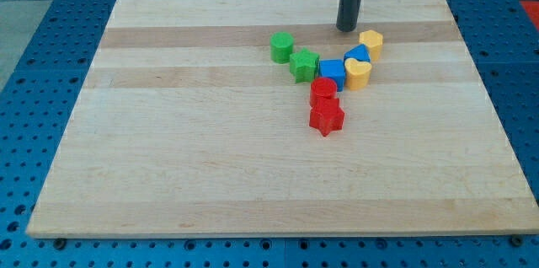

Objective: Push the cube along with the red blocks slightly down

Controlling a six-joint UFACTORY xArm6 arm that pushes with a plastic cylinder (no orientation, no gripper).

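Observation:
A blue cube [332, 72] sits near the board's upper middle. Just below it a red cylinder [323, 91] touches a red star [327, 118]. A blue triangular block [358, 54] lies right of the cube, between a yellow heart [358, 73] and a yellow hexagon block [371, 43]. A green star [304, 65] touches the cube's left side, with a green cylinder [282, 47] further up and left. My tip [346, 29] rests on the board above the blue cube, left of the yellow hexagon, apart from all blocks.
The wooden board [168, 133] lies on a blue perforated table [34, 66]. The blocks form one cluster in the upper right-middle part of the board. The board's top edge runs just above my tip.

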